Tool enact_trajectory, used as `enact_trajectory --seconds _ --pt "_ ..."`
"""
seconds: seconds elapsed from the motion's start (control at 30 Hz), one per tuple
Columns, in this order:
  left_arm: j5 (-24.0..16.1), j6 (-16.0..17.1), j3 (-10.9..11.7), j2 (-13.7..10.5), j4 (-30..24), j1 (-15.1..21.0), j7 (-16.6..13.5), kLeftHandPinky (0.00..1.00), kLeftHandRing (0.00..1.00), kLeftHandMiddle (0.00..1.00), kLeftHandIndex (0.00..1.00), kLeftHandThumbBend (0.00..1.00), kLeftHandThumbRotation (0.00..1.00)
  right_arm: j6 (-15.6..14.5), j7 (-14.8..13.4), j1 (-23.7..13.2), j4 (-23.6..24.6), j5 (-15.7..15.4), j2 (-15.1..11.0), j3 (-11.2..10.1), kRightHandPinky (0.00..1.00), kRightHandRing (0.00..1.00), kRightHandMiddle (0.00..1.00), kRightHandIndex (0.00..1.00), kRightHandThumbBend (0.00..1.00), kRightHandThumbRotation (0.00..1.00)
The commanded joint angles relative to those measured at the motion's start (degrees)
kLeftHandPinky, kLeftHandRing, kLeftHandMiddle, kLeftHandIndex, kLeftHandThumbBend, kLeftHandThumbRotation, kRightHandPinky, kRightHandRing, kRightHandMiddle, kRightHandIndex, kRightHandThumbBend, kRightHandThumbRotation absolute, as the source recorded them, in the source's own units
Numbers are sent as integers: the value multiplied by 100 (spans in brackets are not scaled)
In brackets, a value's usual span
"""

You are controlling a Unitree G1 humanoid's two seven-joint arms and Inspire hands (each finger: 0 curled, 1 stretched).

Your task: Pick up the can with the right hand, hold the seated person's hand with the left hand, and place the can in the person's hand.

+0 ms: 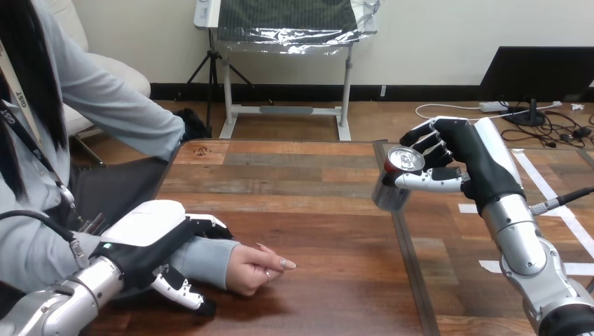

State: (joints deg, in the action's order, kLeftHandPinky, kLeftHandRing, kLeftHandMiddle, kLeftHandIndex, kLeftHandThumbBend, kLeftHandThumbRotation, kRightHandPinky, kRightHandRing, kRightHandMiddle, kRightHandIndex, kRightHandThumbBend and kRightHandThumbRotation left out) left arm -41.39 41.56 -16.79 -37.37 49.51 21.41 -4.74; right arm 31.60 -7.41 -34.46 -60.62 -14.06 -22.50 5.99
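Note:
My right hand point(468, 162) is raised above the table's right part, with its thumb and fingers curled round a silver can point(396, 179). The can is tilted, its top facing up and towards me. At the lower left, the person's hand point(256, 269) rests on the table, loosely closed, in a grey sleeve. My left hand point(162, 245) lies over the person's wrist, its fingers curled over the sleeve's top and its thumb under the near side. The can is well to the right of the person's hand and higher.
The wooden table point(294, 196) has a dark seam point(406, 259) running front to back under the can. Strips of white tape point(560, 210) lie on its right part. The person sits at the left side.

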Motion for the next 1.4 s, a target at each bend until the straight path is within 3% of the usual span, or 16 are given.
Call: enact_trajectory --seconds 0.0,0.53,0.87,1.37 --pt "-104 -131 -139 -145 231 299 -76 64 71 72 72 100 20 99 -51 -221 385 86 -52 -180 41 43 49 53 74 0" --pt "-101 0 -230 -115 424 307 -561 47 53 59 62 100 6 206 4 -175 405 134 -61 -208 41 43 48 53 75 0" --pt "-65 115 -262 -97 385 289 -762 43 49 54 57 100 1 95 46 -174 416 140 -61 -218 41 43 49 53 74 0" --pt "17 322 -251 -56 323 284 -1057 41 46 51 51 100 0 157 47 -207 280 128 -63 -195 41 44 49 54 75 0"
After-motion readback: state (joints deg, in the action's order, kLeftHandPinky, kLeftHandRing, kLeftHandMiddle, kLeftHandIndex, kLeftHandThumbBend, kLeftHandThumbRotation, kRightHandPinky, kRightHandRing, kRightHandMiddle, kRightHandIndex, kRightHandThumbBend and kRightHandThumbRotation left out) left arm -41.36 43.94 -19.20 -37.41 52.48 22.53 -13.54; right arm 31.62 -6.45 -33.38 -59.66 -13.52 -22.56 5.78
